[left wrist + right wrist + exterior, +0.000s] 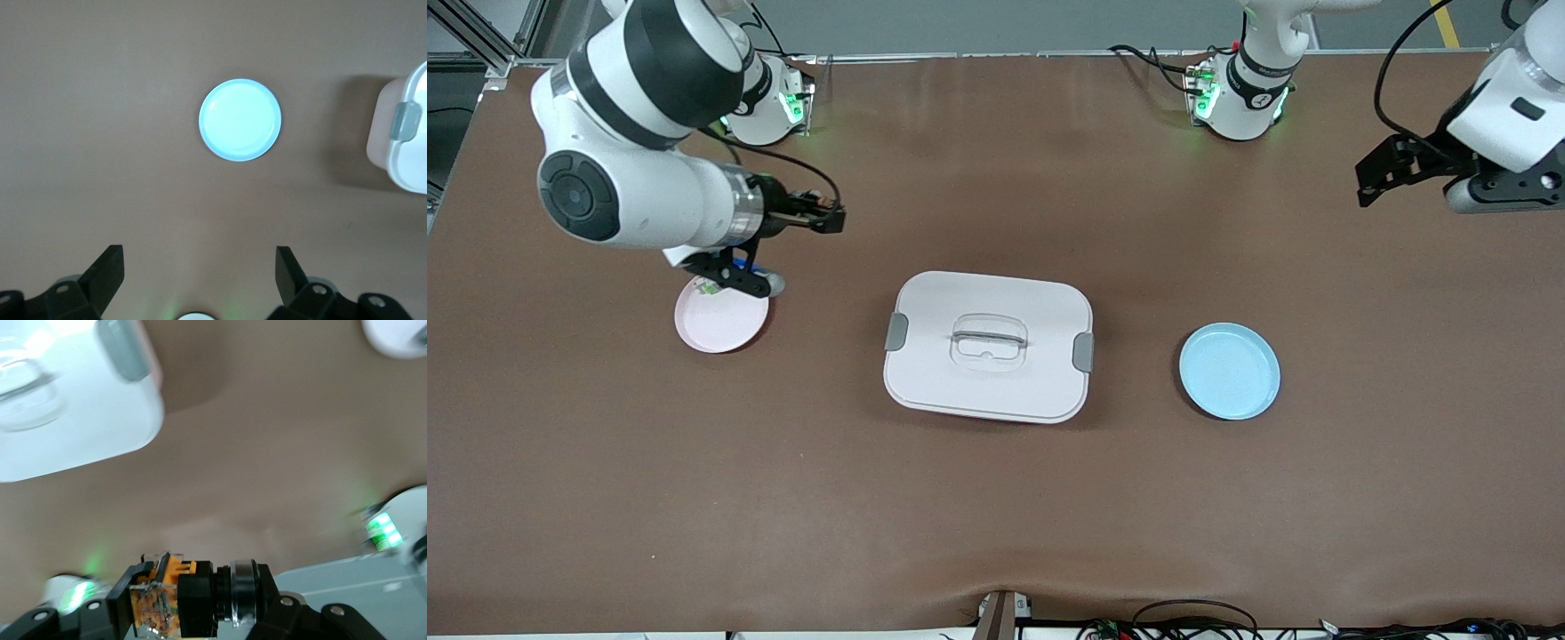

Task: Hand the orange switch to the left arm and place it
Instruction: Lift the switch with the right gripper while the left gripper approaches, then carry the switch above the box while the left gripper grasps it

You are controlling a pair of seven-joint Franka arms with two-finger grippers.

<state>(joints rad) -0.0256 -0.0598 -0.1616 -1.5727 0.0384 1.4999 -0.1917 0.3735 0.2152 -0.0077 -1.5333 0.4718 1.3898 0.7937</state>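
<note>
While the left arm waits, the tiny black switch with an orange middle (pixel 815 214) is held off the brown worktop (pixel 996 498), up and to the right of the pink round plate (pixel 721 321), clamped in the right gripper (pixel 823 215), with the white latched box (pixel 989 346) and blue round plate (pixel 1229 371) apart. Seen from the left wrist, the left gripper (pixel 199 267) hangs with jaws wide. Seen from the right wrist, the switch (pixel 167 593) is gripped firmly.
</note>
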